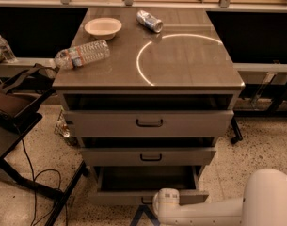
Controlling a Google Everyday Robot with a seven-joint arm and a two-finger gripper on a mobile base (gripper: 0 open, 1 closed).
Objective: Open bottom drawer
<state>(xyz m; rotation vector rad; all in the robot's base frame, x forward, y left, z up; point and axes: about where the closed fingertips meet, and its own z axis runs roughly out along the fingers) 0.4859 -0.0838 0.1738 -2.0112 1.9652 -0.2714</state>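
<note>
The bottom drawer (115, 197) is the lowest of three grey drawers in the cabinet. It stands pulled out, and its plain grey inside (147, 178) shows. Its small black handle (145, 201) is partly hidden at the front. My gripper (155, 203) is at the end of the white arm (204, 211), right at that handle and low at the frame's bottom edge. The arm's wrist covers it. The middle drawer (147, 157) and the top drawer (147, 123) are also pulled out a little.
On the cabinet top (180, 60) lie a plastic water bottle (82, 54), a white bowl (103, 27) and a can (149, 20). A black bag on a stand (16, 100) and floor cables (35, 182) are at the left. A dark counter runs behind.
</note>
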